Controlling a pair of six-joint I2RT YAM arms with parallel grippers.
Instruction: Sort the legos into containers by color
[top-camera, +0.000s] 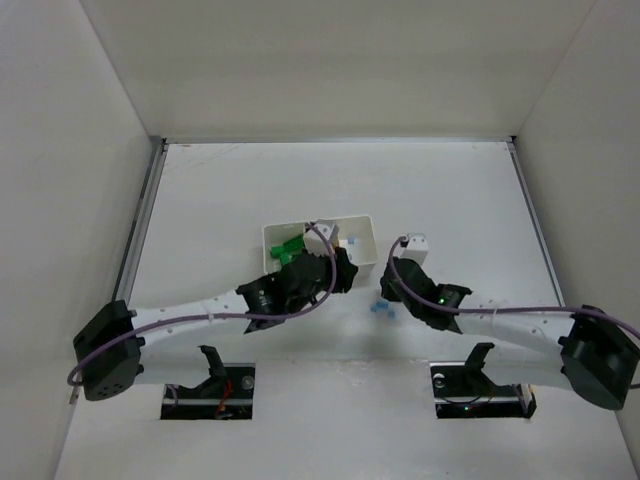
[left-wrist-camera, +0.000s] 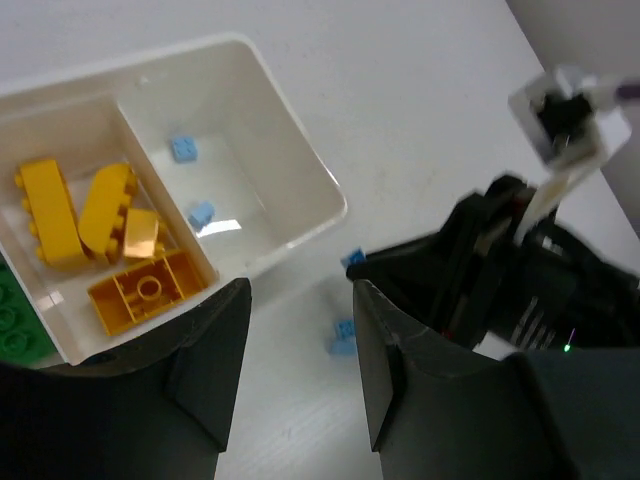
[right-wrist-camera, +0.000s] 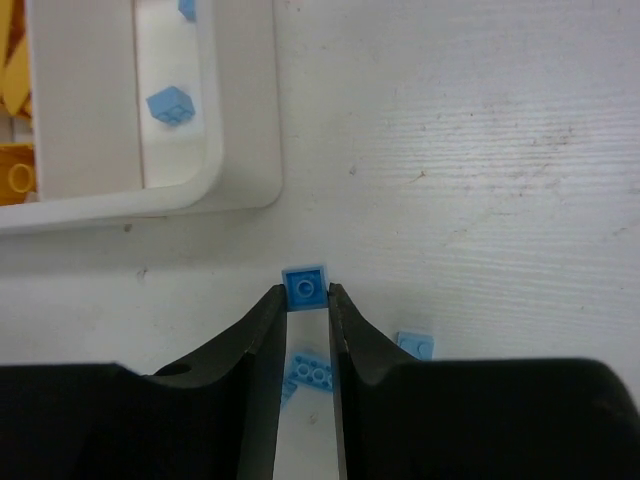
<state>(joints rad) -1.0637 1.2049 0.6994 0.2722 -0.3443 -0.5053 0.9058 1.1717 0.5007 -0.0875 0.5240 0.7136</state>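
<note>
Right gripper (right-wrist-camera: 305, 300) is clamped on one light-blue lego (right-wrist-camera: 305, 286), just outside the near rim of the tray (right-wrist-camera: 247, 130). At least two more blue bricks (right-wrist-camera: 312, 372) lie loose on the table beside it, unsorted. Left gripper (left-wrist-camera: 298, 305) hangs near the tray's corner, jaws apart and empty.

Farther off, yellow legos (left-wrist-camera: 90, 215) occupy the middle compartment. Two blue pieces (left-wrist-camera: 183, 149) sit in the end one, and green ones (left-wrist-camera: 12, 325) in the third.

Judgement: nearly complete, with only blue outstanding. Both wrist views show the grip itself; in the top view the arm hides it.
</note>
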